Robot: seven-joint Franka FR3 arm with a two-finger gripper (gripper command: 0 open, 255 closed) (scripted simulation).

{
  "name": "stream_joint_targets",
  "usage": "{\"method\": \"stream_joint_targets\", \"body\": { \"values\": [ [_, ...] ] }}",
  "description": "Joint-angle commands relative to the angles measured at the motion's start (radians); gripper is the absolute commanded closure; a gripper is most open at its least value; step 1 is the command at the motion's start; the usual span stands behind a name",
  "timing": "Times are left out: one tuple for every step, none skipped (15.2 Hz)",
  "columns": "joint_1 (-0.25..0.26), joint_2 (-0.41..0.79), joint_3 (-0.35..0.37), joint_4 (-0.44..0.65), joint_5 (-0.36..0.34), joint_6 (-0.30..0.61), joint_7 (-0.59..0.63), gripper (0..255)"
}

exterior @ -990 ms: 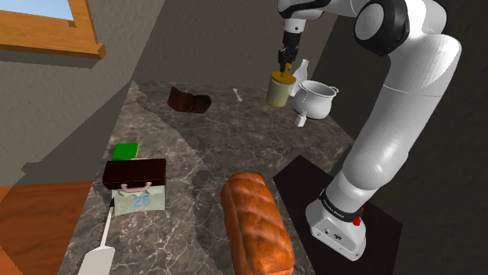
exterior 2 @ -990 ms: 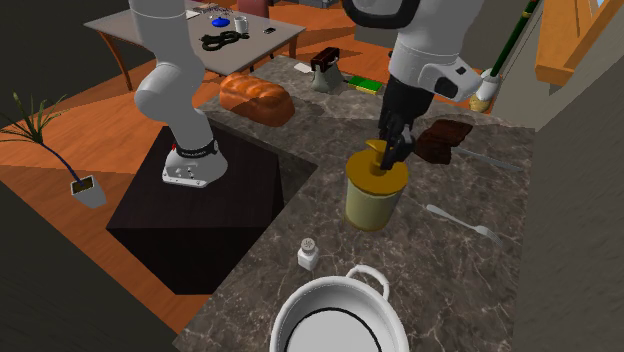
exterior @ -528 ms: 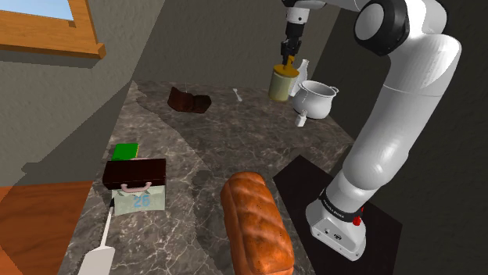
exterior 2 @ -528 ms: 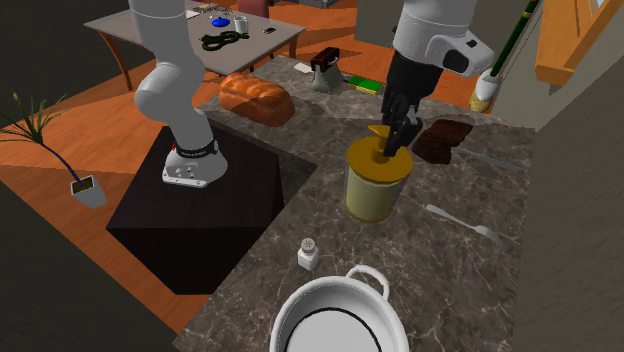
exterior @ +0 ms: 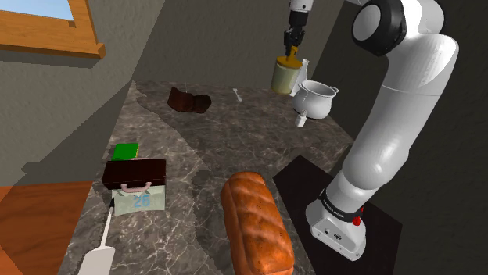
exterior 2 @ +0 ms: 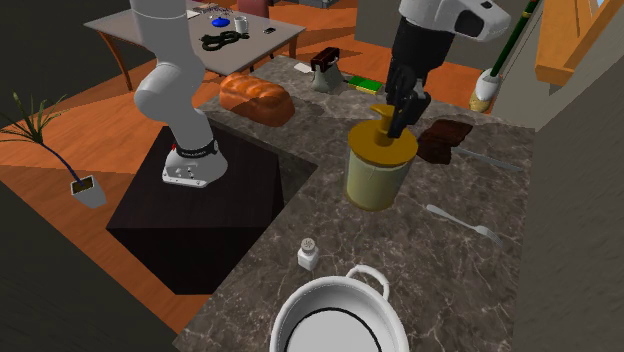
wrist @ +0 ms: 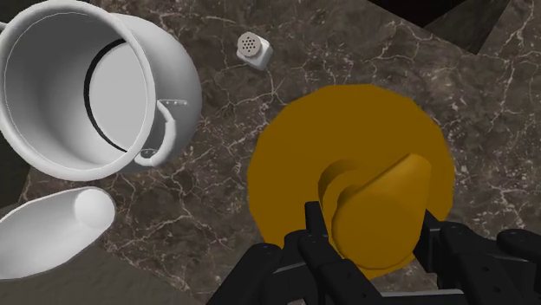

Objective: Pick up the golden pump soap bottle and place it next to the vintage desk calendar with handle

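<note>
One pincer [wrist: 371,230] clamped on soap bottle [exterior 2: 378,178] pump (clear of counter [exterior: 235,133]) | white pot [exterior: 313,101], shaker [wrist: 255,49] nearby

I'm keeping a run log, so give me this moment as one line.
gripper: shut on pump head | golden pump soap bottle: held above marble counter | desk calendar: far along counter, bottle not yet beside it

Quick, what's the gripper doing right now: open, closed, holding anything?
Gripper: closed, holding the golden soap bottle by its pump head.
</note>
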Motion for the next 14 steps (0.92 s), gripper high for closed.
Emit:
{"method": "stream_joint_targets", "body": {
  "values": [
    [-0.005, 0.015, -0.001, 0.049, 0.006, -0.034, -0.005, 255],
    [-0.007, 0.02, -0.002, 0.069, 0.008, -0.05, -0.007, 255],
    [-0.01, 0.026, -0.002, 0.09, 0.01, -0.066, -0.009, 255],
    [-0.012, 0.032, -0.003, 0.112, 0.012, -0.082, -0.012, 255],
    [-0.015, 0.038, -0.003, 0.135, 0.015, -0.098, -0.014, 255],
    [-0.018, 0.045, -0.004, 0.158, 0.017, -0.115, -0.016, 255],
    [-0.021, 0.052, -0.004, 0.183, 0.02, -0.132, -0.018, 255],
    [-0.025, 0.061, -0.005, 0.208, 0.023, -0.15, -0.021, 255],
    [-0.028, 0.069, -0.006, 0.234, 0.027, -0.168, -0.023, 255],
    [-0.033, 0.079, -0.006, 0.262, 0.031, -0.186, -0.026, 255],
    [-0.037, 0.089, -0.007, 0.291, 0.035, -0.206, -0.029, 255],
    [-0.043, 0.101, -0.007, 0.322, 0.039, -0.225, -0.032, 255],
    [-0.049, 0.113, -0.008, 0.354, 0.045, -0.246, -0.035, 255],
    [-0.055, 0.127, -0.008, 0.389, 0.05, -0.268, -0.038, 255]
  ]
}}
